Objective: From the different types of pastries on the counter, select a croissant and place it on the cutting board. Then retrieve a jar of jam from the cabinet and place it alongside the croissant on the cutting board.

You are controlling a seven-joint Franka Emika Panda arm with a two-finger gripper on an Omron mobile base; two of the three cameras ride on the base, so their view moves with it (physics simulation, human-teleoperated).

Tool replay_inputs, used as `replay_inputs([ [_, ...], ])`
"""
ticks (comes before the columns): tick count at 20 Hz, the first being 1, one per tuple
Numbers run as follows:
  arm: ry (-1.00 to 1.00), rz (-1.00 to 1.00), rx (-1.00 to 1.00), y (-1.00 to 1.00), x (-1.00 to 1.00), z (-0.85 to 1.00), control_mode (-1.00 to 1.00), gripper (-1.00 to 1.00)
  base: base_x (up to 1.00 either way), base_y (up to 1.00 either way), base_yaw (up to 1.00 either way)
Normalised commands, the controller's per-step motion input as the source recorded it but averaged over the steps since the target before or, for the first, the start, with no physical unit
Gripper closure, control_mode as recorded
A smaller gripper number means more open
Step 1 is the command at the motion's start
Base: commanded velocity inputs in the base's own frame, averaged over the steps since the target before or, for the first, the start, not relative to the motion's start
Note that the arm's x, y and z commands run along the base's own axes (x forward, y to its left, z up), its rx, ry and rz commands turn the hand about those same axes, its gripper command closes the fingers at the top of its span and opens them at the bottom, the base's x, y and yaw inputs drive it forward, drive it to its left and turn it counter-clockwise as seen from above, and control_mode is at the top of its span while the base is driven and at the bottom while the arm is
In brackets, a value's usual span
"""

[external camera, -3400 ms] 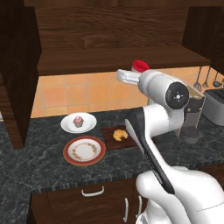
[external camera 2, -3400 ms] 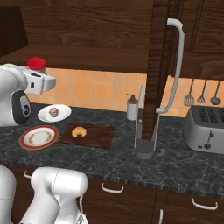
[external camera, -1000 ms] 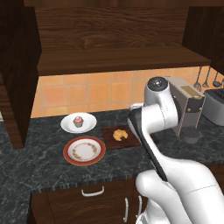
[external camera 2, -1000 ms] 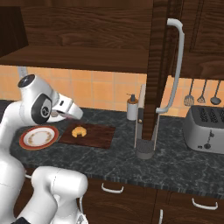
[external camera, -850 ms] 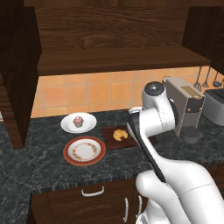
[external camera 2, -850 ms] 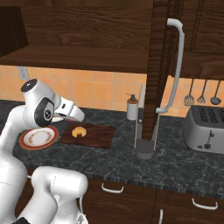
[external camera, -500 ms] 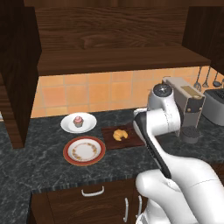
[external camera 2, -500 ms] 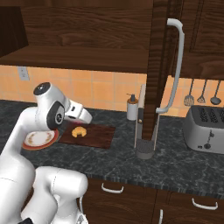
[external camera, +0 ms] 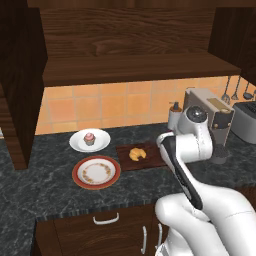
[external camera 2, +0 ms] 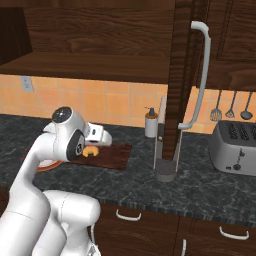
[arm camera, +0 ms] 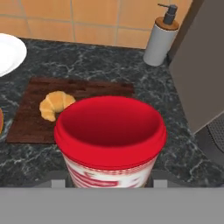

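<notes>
Red-lidded jar of jam (arm camera: 110,142), red-and-white bodied, stands upright, clamped in the gripper (arm camera: 109,180). Golden croissant (arm camera: 54,104) lies on the cutting board (arm camera: 30,122), tips curling toward the board's near edge.

No legible text (anywhere)

This is a rendered home kitchen: a dark marbled stone counter (external camera: 60,185) runs over dark wooden drawers with white handles (external camera: 105,219), backed by orange wall tiles (external camera: 100,107) under a dark wood-grain wall cabinet (external camera: 130,45). A silver toaster (external camera 2: 235,147), hanging utensils (external camera 2: 231,107), a grey soap dispenser (arm camera: 160,37) and a pink-frosted cupcake on a white plate (external camera: 90,140) confirm it.
</notes>
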Motion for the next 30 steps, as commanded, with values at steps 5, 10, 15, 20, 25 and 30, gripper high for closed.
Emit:
replay_inputs([
  [5,-0.13,0.17,-0.05,-0.06,0.17,-0.7,-1.0,1.0,0.0,0.0,0.0],
  [10,0.19,0.03,0.01,0.0,0.83,-0.23,-1.0,1.0,0.0,0.0,0.0],
  [15,0.3,0.0,0.0,0.0,0.76,-0.25,-1.0,1.0,0.0,0.0,0.0],
  [20,0.0,0.0,-0.06,0.0,0.27,-0.73,-1.0,1.0,0.0,0.0,0.0],
  [25,-0.13,0.0,-0.14,0.0,0.02,-0.81,-1.0,1.0,0.0,0.0,0.0],
  [30,-0.11,0.0,0.0,0.0,0.0,-0.18,-1.0,1.0,0.0,0.0,0.0],
])
